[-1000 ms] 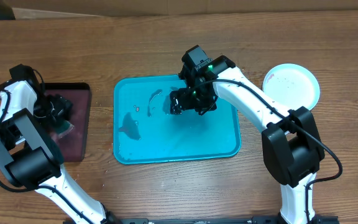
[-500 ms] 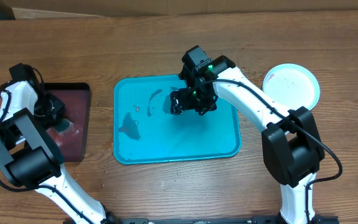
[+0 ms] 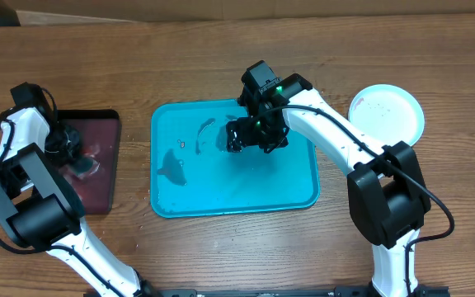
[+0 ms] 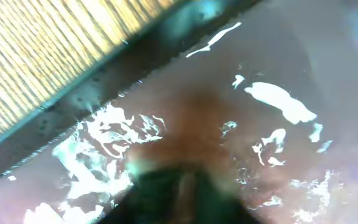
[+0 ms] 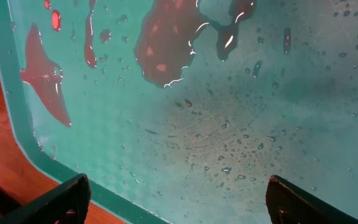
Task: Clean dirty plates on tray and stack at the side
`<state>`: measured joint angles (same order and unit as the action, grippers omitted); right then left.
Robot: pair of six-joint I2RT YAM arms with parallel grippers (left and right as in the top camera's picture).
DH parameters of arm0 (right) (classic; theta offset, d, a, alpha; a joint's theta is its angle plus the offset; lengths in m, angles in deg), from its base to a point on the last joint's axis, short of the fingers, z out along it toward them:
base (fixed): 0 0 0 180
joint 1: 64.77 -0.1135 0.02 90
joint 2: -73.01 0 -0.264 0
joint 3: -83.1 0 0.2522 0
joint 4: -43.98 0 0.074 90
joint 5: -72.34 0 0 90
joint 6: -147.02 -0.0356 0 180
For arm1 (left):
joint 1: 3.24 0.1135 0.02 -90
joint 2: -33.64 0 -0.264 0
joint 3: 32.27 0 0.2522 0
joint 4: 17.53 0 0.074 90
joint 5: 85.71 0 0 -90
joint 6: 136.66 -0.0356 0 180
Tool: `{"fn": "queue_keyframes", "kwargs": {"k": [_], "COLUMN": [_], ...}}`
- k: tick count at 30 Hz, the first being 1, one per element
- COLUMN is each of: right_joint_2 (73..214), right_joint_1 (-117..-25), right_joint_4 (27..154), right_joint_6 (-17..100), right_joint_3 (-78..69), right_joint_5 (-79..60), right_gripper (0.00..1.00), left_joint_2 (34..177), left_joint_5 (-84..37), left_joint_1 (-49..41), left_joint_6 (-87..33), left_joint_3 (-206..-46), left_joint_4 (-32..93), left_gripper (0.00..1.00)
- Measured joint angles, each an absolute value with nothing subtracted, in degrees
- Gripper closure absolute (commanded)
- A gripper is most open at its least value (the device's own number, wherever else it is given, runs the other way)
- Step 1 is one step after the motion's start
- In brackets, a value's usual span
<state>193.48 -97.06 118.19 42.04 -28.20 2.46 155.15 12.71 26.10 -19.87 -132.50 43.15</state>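
While the right pincer (image 3: 254,136) hovers over the wet turquoise tray (image 3: 254,186), a pale plate (image 3: 386,113) sits apart on the worktop (image 3: 221,49).
Overhead, the left pincer (image 3: 66,142) is down at the maroon tray (image 3: 101,177). Left wrist: a blur of wet maroon; its grip cannot be told. Right wrist: fingers (image 5: 61,199) spread wide, empty, above brown puddles (image 5: 166,50).

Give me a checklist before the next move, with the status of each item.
1. Right gripper open, empty: ok.
2. Turquoise tray holds no plates: ok.
3. Turquoise tray dry: not ok, dark puddles lie on it.
4. Plate on the table beside the tray: ok; how many are stacked, cannot tell.
5. Left gripper over the maroon tray, holding something: cannot tell.
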Motion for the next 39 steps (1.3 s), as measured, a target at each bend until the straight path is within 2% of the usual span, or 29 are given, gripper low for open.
{"fn": "queue_keyframes", "kwargs": {"k": [1,3,4,9,10,12,14,17,18,20,21,22,23,24,30,31,32,34,36,39], "right_joint_2": [193.5,193.5,193.5,193.5,193.5,193.5,193.5,193.5,193.5,193.5,193.5,193.5,193.5,193.5,193.5,193.5,193.5,193.5,193.5,193.5], "right_joint_1": [-97.0,-97.1,-97.0,-97.1,-97.1,-97.0,-97.1,-97.0,-97.1,-97.1,-97.1,-97.1,-97.1,-97.1,-97.0,-97.1,-97.1,-97.1,-97.1,-97.1], "right_joint_4": [118.2,118.3,118.2,118.2,118.3,118.2,118.2,118.3,118.3,118.4,118.5,118.6,118.7,118.8,118.8,118.8,118.8,118.8,118.8,118.8], "right_joint_6": [42.0,42.0,42.0,42.0,42.0,42.0,42.0,42.0,42.0,42.0,42.0,42.0,42.1,42.1,42.1,42.0,42.0,42.0,42.1,42.0], "right_joint_3": [-28.2,-28.2,-28.2,-28.2,-28.2,-28.2,-28.2,-28.2,-28.2,-28.2,-28.2,-28.2,-28.2,-28.2,-28.2,-28.2,-28.2,-28.2,-28.2,-28.2], "right_joint_5": [2.5,2.5,2.5,2.5,2.5,2.5,2.5,2.5,2.5,2.5,2.4,2.5,2.5,2.5,2.5,2.5,2.5,2.5,2.5,2.5], "right_gripper": [0.09,0.09,0.09,0.09,0.09,0.09,0.09,0.09,0.09,0.09,0.09,0.09,0.09,0.09,0.09,0.09,0.09,0.09,0.09,0.09], "left_joint_2": [155.2,155.2,155.2,155.0,155.0,155.0,155.0,155.0,155.0,155.0,155.0,155.0,155.0,155.1,155.1,155.1,155.1,155.1,155.1,155.1], "left_joint_5": [12.7,13.1,13.2,13.3,13.2,12.8,12.0,10.2,9.9,8.9,8.8,8.6,8.4,8.2,6.2,6.0,5.8,5.3,5.3,5.3], "left_joint_1": [26.1,26.1,26.1,26.1,26.1,26.1,26.1,26.1,26.1,26.1,26.1,26.1,26.1,26.1,26.1,26.1,26.1,26.1,26.1,26.1], "left_joint_6": [-20.2,-20.0,-20.1,-19.9,-19.9,-19.7,-19.7,-19.9,-19.9,-20.1,-20.1,-20.3,-20.4,-20.1,-20.0,-20.0,-19.9,-19.8,-20.0,-20.1], "left_joint_3": [-132.5,-132.5,-132.5,-132.6,-132.7,-132.7,-132.8,-132.7,-132.7,-132.6,-132.6,-132.6,-132.6,-132.6,-132.6,-132.6,-132.6,-132.6,-132.5,-132.5], "left_joint_4": [43.2,43.5,43.9,45.9,46.4,47.9,49.5,51.4,51.9,52.4,52.5,52.6,52.8,53.2,55.1,55.3,55.4,56.1,56.9,57.3], "left_gripper": [0.64,0.17,0.0,0.0,0.04,0.25,0.39,0.95,0.96,0.96,0.83,0.53,0.11,0.0,0.0,0.06,0.18,0.52,0.96,0.96]}}
